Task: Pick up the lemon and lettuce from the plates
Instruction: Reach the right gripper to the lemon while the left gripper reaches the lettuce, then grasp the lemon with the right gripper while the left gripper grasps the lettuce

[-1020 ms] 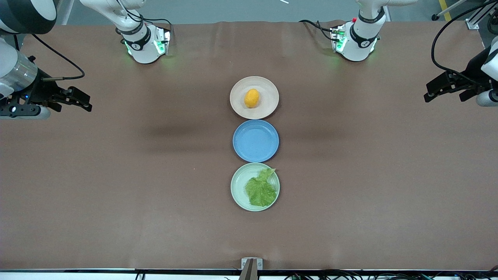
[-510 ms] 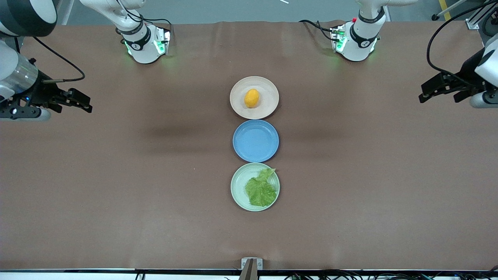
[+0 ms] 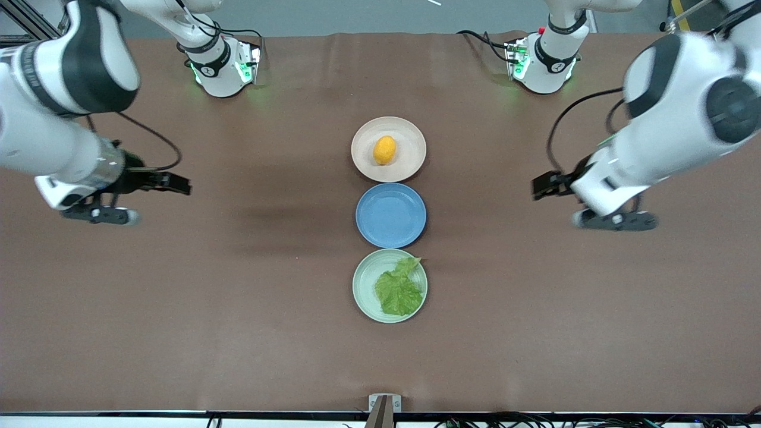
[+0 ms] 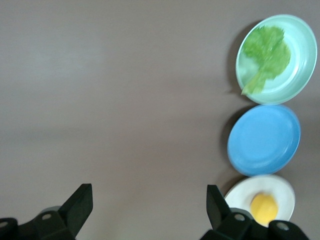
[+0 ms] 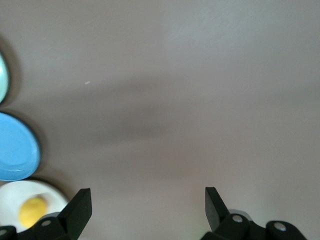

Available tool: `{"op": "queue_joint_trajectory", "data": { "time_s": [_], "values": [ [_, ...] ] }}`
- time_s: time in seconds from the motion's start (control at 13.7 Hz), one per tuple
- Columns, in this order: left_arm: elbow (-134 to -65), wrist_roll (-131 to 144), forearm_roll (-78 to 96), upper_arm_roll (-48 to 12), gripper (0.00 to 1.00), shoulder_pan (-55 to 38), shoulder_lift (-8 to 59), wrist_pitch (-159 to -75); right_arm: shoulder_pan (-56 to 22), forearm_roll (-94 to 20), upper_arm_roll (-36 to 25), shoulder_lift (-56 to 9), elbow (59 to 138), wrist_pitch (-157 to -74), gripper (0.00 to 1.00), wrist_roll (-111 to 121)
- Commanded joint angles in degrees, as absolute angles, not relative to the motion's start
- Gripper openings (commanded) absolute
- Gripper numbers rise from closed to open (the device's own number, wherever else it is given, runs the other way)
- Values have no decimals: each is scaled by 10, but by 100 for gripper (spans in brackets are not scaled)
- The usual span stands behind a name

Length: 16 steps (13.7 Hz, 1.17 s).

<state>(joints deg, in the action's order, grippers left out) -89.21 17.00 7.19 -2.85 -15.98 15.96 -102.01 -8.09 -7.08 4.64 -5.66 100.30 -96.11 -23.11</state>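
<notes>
The lemon (image 3: pixel 384 150) lies on the beige-pink plate (image 3: pixel 410 137), the plate nearest the robots' bases. The lettuce (image 3: pixel 398 290) lies on the pale mint plate (image 3: pixel 364 285), the plate nearest the front camera. My left gripper (image 3: pixel 538 189) is open and empty over bare table toward the left arm's end, level with the blue plate. My right gripper (image 3: pixel 181 184) is open and empty over bare table toward the right arm's end. The left wrist view shows the left gripper (image 4: pixel 148 200), the lettuce (image 4: pixel 267 52) and the lemon (image 4: pixel 263 208). The right wrist view shows the right gripper (image 5: pixel 147 200) and the lemon (image 5: pixel 32 211).
An empty blue plate (image 3: pixel 390 215) sits between the two task plates, and all three stand in a row at mid-table. The brown table cloth (image 3: pixel 238 309) is bare on both sides of the row. The arm bases (image 3: pixel 223 65) stand along the table's back edge.
Both arms have swung in from the table's ends toward the row of plates. Both grippers are now much closer to the plates. The plates, lemon and lettuce have not moved.
</notes>
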Motion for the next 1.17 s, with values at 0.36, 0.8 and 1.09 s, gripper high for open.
{"op": "queue_joint_trajectory", "data": {
  "time_s": [0.36, 0.8, 1.09],
  "values": [
    [-854, 416, 93, -26, 100, -254, 357, -1330, -387, -95, 47, -27, 1123, -1147, 100, -658],
    [-791, 611, 94, -26, 100, -294, 474, -1502, -502, -28, 47, -154, 1150, -1310, 100, -812],
    [-788, 627, 94, -26, 100, -302, 497, -1540, -530, 29, 46, -226, 1150, -1386, 100, -880]
  ]
}}
